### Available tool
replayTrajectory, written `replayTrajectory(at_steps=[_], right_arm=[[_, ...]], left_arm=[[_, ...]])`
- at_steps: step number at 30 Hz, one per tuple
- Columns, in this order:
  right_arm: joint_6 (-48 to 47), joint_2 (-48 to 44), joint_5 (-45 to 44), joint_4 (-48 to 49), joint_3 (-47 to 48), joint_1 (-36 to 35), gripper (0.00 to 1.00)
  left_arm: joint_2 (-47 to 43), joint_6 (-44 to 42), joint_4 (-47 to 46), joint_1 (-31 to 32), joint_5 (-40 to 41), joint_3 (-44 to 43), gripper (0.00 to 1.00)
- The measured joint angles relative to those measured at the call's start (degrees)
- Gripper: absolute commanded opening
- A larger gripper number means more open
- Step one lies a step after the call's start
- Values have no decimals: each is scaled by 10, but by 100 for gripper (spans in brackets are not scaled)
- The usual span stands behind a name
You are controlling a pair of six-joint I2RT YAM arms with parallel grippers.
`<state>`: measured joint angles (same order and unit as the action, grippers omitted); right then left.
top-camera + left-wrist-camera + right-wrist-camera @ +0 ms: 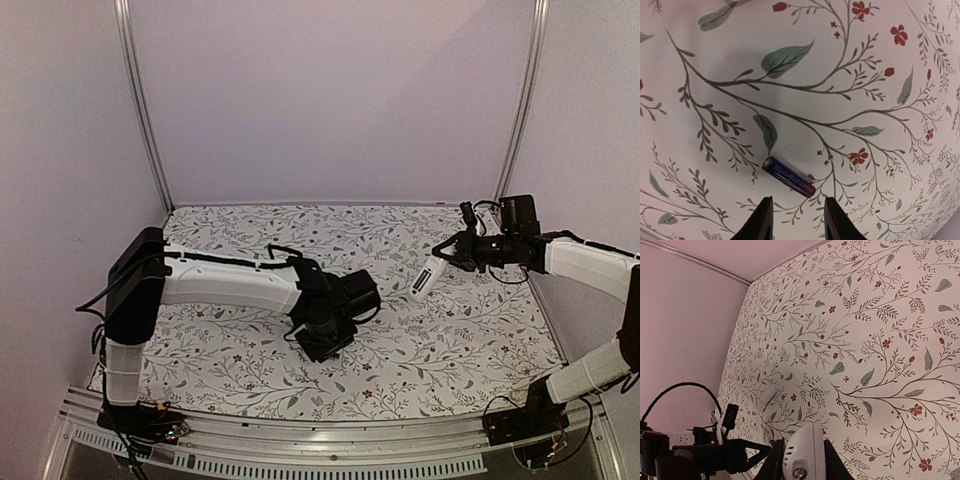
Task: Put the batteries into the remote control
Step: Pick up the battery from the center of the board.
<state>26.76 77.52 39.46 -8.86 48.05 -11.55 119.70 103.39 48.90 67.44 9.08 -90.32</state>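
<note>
A dark blue battery (788,176) lies on the floral cloth just ahead of my left gripper (795,212), which is open with the battery beyond its fingertips. In the top view the left gripper (322,345) points down at the table's middle and hides the battery. My right gripper (447,252) is shut on the white remote control (427,276) and holds it above the table at the right. The right wrist view shows the remote's rounded end (804,452) between the fingers. A second battery is not in view.
The floral cloth (250,375) covers the whole table. Lilac walls and two metal posts (143,105) enclose the back and sides. The left arm (700,455) shows at the lower left of the right wrist view.
</note>
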Motion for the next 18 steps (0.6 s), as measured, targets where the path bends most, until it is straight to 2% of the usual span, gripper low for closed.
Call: replayTrajectory(at_steps=[9, 11, 14, 18], right_arm=[[-6, 0, 0, -2, 0, 0, 2], [-7, 0, -1, -2, 0, 0, 2], [-7, 0, -1, -2, 1, 0, 2], [-7, 0, -2, -2, 2, 0, 2]], left_arm=[[27, -15, -3, -14, -13, 5, 30], [31, -19, -3, -14, -16, 4, 25], [31, -27, 0, -15, -24, 4, 9], [31, -47, 3, -19, -30, 4, 0]])
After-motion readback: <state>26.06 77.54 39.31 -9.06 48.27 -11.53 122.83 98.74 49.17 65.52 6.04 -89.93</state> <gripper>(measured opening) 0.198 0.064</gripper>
